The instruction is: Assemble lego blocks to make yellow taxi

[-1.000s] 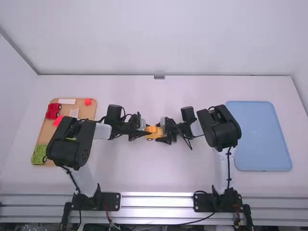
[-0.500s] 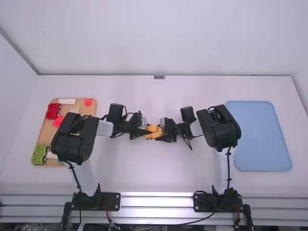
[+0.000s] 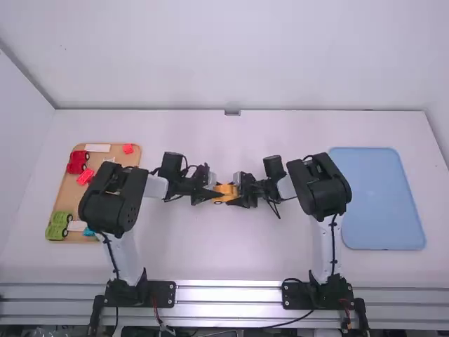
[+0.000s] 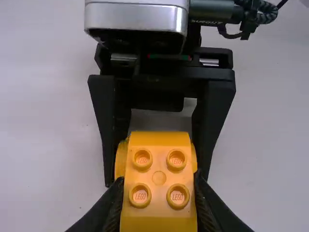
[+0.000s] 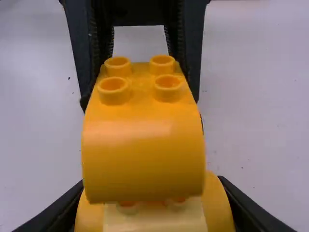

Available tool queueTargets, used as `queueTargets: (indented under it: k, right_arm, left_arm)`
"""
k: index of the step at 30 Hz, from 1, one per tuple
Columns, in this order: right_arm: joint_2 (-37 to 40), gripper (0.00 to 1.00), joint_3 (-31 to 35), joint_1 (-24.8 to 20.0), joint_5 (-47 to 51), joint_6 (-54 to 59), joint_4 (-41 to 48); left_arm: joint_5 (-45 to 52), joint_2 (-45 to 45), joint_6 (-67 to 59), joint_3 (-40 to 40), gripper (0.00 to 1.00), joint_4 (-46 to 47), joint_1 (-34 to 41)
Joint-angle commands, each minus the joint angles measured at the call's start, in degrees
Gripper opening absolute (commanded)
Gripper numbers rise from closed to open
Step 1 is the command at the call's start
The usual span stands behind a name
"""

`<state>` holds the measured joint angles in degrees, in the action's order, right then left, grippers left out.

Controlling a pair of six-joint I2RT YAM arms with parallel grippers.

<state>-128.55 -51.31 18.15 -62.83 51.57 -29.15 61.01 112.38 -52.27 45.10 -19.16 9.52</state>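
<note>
At mid-table in the high view, my left gripper (image 3: pixel 216 194) and my right gripper (image 3: pixel 239 197) meet from opposite sides at the yellow pieces. A rounded yellow block (image 4: pixel 159 180) with four studs is held between the fingers of my left gripper (image 4: pixel 159 193) in the left wrist view. Seen from the right wrist, that rounded block (image 5: pixel 144 140) lies over the yellow car base (image 5: pixel 155 220), whose sides are clasped by my right gripper (image 5: pixel 150 186). Some base studs show under the block's near edge; whether the two are joined, I cannot tell.
At far left a tan tray (image 3: pixel 69 189) bears a red car (image 3: pixel 76 162), a green piece (image 3: pixel 57 226) and several other blocks, partly behind the left arm. An oblong blue tray (image 3: pixel 379 200) lies right of the right arm.
My left gripper has shifted a little rightward, and the rounded yellow block has moved right with it over the base. The right arm has stayed still.
</note>
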Motion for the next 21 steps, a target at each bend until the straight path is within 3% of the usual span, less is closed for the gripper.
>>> queueTargets:
  k: [1,14,21]
  right_arm:
    - [-0.59,0.49,-0.42,-0.11,-0.20,0.33,0.04]
    - [-0.59,0.49,-0.42,-0.11,-0.24,0.35,0.31]
    - [-0.59,0.49,-0.42,-0.11,-0.31,0.35,0.33]
  left_arm:
    - [0.17,1.44,0.17,0.37,0.06,0.22,1.51]
    - [-17.70,1.44,-0.02,0.42,0.02,1.81,7.93]
    - [-23.17,1.44,-5.05,6.25,0.02,16.83,8.59]
